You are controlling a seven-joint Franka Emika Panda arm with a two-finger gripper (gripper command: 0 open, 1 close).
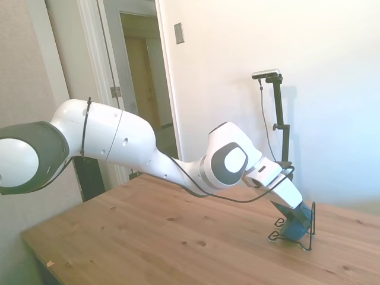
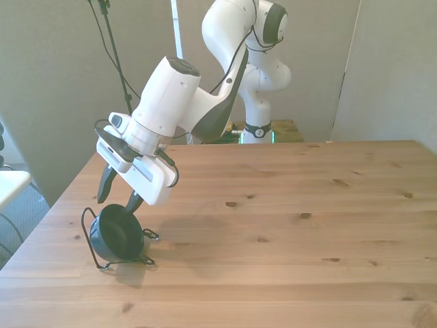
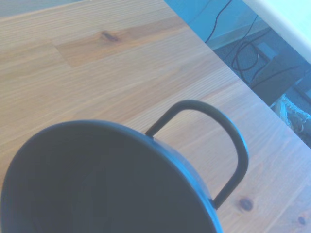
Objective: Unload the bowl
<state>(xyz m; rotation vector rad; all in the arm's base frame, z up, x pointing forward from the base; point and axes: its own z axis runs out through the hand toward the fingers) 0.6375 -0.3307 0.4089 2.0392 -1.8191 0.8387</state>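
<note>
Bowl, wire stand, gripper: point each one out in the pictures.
bowl [image 2: 116, 237], front view, on its dark inside.
wire stand [image 3: 232, 138], wrist view, on the bend of its loop behind the bowl.
gripper [image 2: 117, 194], front view, between its open fingers above the bowl's rim.

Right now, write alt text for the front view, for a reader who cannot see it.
A white robot arm reaches down to a small dark-looking bowl standing on edge in a thin black wire stand near the front view's left edge of a wooden table. Its open fingers straddle the bowl's upper rim.
</note>
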